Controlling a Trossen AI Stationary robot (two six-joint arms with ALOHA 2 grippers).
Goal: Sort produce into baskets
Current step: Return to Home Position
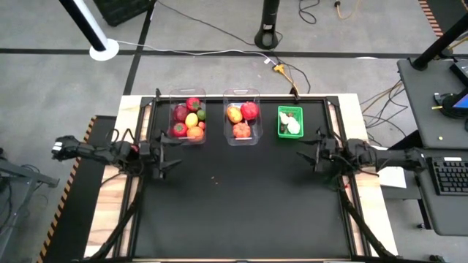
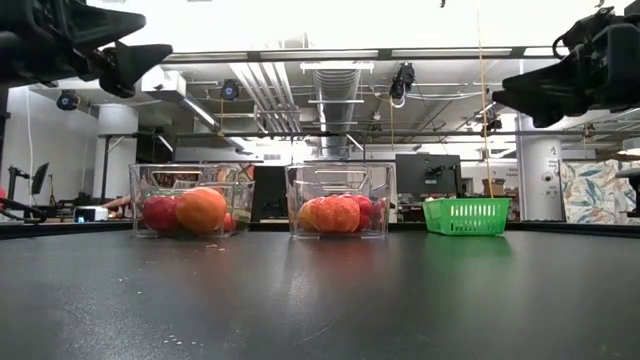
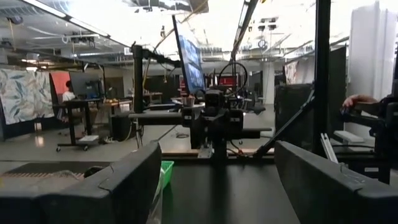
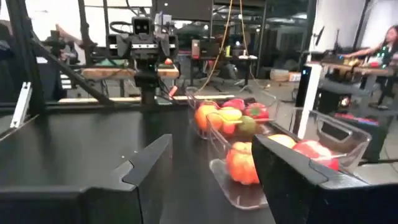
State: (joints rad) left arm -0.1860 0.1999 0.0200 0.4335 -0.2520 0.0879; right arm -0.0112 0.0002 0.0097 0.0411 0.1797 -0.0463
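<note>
Two clear tubs stand at the table's far side: the left tub [image 1: 188, 117] holds red, yellow, green and orange produce, the middle tub [image 1: 242, 120] holds orange and red pieces. The green mesh basket [image 1: 289, 121] at far right holds white garlic-like pieces. All three rest on their bases, as the low view [image 2: 466, 215] shows. My left gripper [image 1: 174, 155] is open and empty at the table's left side. My right gripper [image 1: 303, 155] is open and empty at the right side. Both are raised above the table.
The black tabletop [image 1: 241, 204] stretches bare between the arms and toward the near edge, with a few small crumbs [image 1: 214, 177]. A keyboard and desk [image 1: 450, 175] stand beyond the table's right side. People show in the room beyond the table [image 4: 388, 43].
</note>
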